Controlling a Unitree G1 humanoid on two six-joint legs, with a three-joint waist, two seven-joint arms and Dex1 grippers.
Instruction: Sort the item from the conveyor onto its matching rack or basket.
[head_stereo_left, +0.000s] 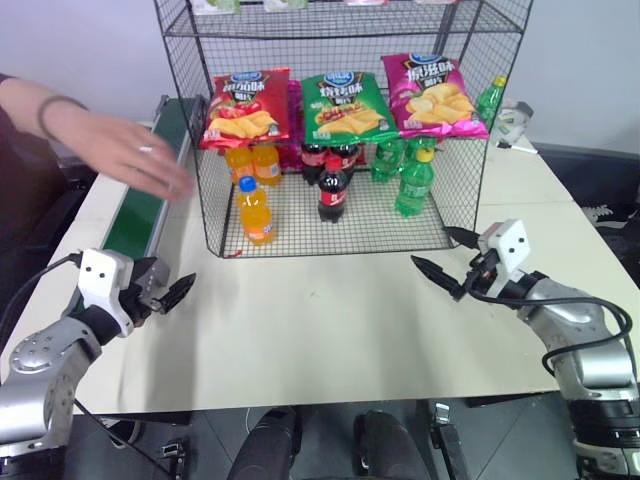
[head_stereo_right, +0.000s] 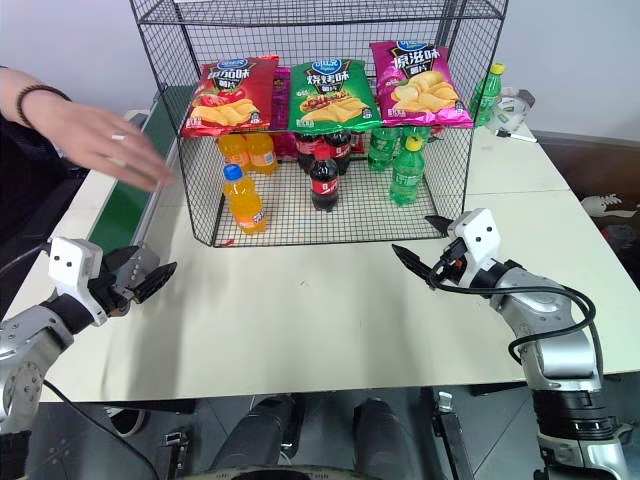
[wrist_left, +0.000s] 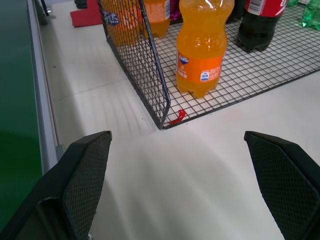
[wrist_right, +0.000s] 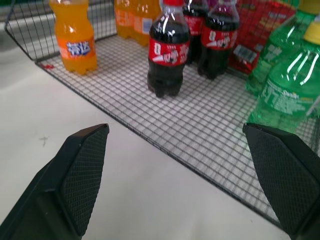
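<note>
table: white, bare at frame centre
orange soda bottle: upright in wire rack, left front
left claw: spread, empty
right claw: spread, empty

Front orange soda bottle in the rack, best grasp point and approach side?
Grip the orange soda bottle across its labelled body, below the blue cap. It stands upright at the open front edge of the rack, apart from the cola bottle. Probably come level from the front; the mesh wall blocks its left side. The left gripper is nearest and open.
</note>
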